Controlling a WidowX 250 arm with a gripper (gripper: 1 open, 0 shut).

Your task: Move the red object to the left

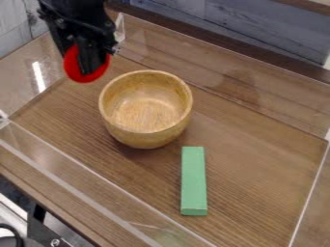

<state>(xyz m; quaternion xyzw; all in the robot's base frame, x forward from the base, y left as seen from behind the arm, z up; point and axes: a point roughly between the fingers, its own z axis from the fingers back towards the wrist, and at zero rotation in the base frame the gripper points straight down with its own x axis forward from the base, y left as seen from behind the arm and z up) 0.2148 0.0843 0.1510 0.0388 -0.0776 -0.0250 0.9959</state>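
The red object is a small rounded red toy hanging in the air at the upper left, just left of the wooden bowl and above the table. My black gripper points down and is shut on the red object, its fingers gripping it from both sides. Only the toy's red lower part shows; its top is hidden by the fingers.
A long flat green block lies in front of the bowl. Clear plastic walls fence the wooden table on all sides. A grey plank wall stands at the back right.
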